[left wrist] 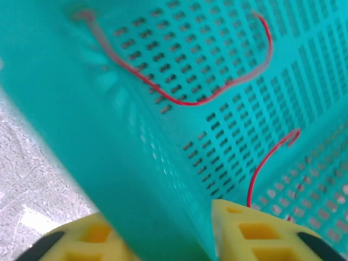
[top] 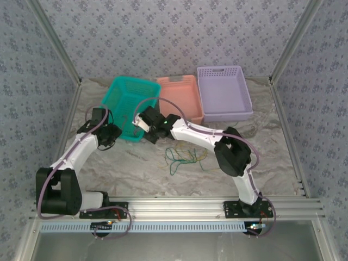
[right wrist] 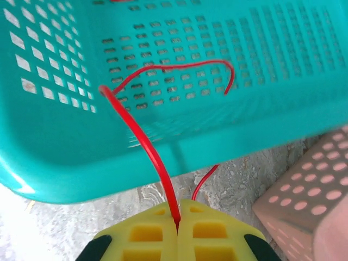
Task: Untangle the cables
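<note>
Cable (right wrist: 143,141) — thin, red, limp — in right hand (right wrist: 178,211)

Baskets: 3 in all. One teal perforated plastic basket (top: 120,120) at both claws, one salmon-pink perforated plastic basket (top: 176,80) and one lavender perforated plastic basket (top: 220,69) beyond the right claw.
Arms: 2 white-and-black robot arms, left arm (top: 76,152) and right arm (top: 201,135).
Claws: 2, yellow-fingered, left claw (left wrist: 163,239) and right claw (right wrist: 178,220).
Red wire: 1 thin red wire (right wrist: 147,141) running out from the right claw; 2 red runs show ahead of the left claw, and whether they are one wire or two can't be told.
Loose wires: 1 heap of thin limp wires (top: 185,157) behind the right claw; 3 colours counted (green, yellow, dark); strand count not readable.
</note>
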### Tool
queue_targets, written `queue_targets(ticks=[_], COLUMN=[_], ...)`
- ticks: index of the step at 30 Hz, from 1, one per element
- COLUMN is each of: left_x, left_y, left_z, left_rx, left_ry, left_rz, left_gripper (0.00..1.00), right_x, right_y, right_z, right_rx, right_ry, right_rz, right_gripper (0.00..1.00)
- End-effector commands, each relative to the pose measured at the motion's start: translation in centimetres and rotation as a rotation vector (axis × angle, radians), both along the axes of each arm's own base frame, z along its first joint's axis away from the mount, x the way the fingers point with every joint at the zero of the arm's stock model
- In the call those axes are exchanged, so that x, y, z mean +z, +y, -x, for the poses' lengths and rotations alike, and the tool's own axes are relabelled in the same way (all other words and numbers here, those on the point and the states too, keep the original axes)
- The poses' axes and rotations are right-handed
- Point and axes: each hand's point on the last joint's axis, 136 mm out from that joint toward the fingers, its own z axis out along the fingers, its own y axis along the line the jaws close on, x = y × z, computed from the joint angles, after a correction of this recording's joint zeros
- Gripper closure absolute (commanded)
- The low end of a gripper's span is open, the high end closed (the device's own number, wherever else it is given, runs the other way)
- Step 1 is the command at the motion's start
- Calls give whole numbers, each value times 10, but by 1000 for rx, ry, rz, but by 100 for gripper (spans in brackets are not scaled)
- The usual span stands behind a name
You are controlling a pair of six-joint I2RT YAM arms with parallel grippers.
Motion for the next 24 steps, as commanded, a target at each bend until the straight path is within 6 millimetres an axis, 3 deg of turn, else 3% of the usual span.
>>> queue_targets(ticks=[1,6,13,18,21,24], left_x=[-9,-11,-13,-4,-1,6], left_y=[2,4,10,28,37,32], left_z=[10,11,12,25,37,39], left_rx=[-21,-23,6,132,269,335], left_ry=[27,44,68,39,-20,-99], left_rz=[-66,-107,-160,-181,-93,22], left_gripper=[77,100,100,100,100,100], right_x=[53,91,137,179,202,225], right_y=[4,3,-12,-34,-52,-64], right_z=[12,28,18,7,3,-2], right_rx=[52,102,23,-54,-116,-177], right_ry=[-29,63,151,133,113,116], right_rz=[-99,-218,-404,-549,-622,-713], right_gripper=[100,100,100,100,100,100])
